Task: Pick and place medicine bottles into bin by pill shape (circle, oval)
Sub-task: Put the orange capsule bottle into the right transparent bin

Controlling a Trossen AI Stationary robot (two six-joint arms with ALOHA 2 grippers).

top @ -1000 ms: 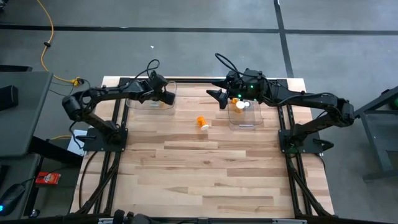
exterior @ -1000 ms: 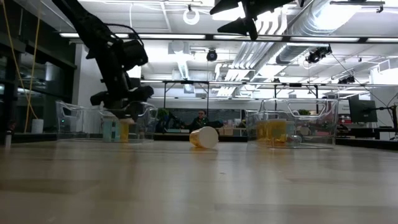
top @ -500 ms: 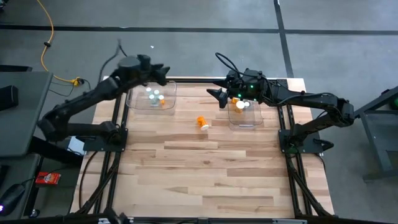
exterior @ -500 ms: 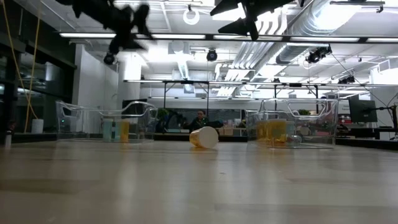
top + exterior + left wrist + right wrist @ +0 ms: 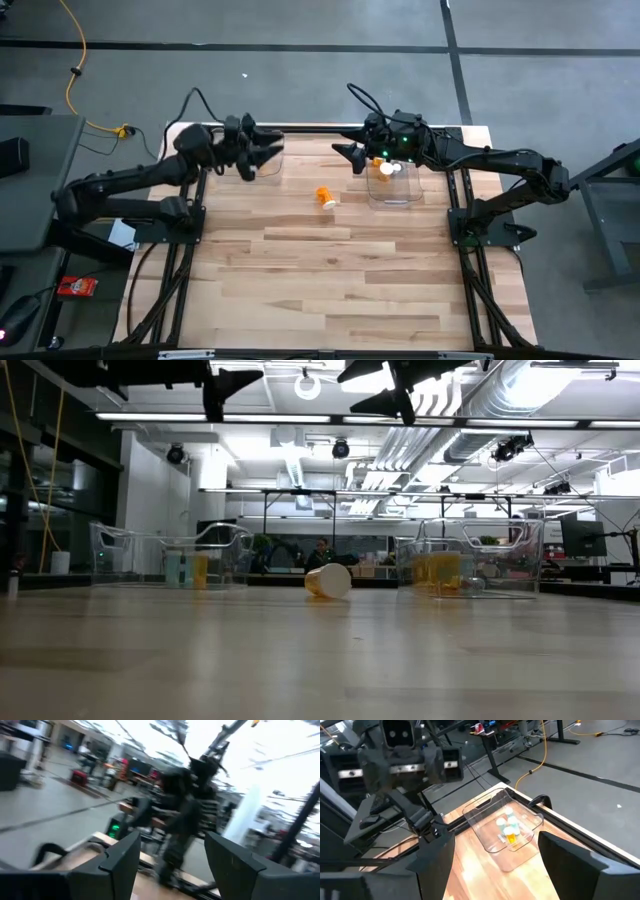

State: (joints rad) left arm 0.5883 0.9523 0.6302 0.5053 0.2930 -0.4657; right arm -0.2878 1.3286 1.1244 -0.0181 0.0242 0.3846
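Bottle on worktop: one orange medicine bottle [image 5: 326, 197] with a white cap lay on its side on the bare wood, between the two bins; in the low view [image 5: 328, 581] its white end faced the camera.
Bottles in left bin: several white-capped vials [image 5: 510, 828], at least one orange-bodied, stood together in the left clear bin [image 5: 490, 842], as the right wrist view showed.
Bottles in right bin: orange and white-capped bottles [image 5: 388, 169] sat in the right clear bin [image 5: 392, 196]; in the low view they showed as orange shapes [image 5: 442, 572] behind its wall.
Left bin position: at the far left of the worktop [image 5: 340, 280], partly under the left arm in the high view.
Left end effector: the left end effector [image 5: 268, 151] hung in the air above the left bin, fingers apart and holding nothing; its two dark fingers [image 5: 120, 860] showed a gap between them in the left wrist view.
Right end effector: the right end effector [image 5: 342, 155] hovered high just beside the right bin, on the side toward the middle, fingers spread wide and empty.
Background: a person [image 5: 320, 553] was visible far behind the worktop in the low view.
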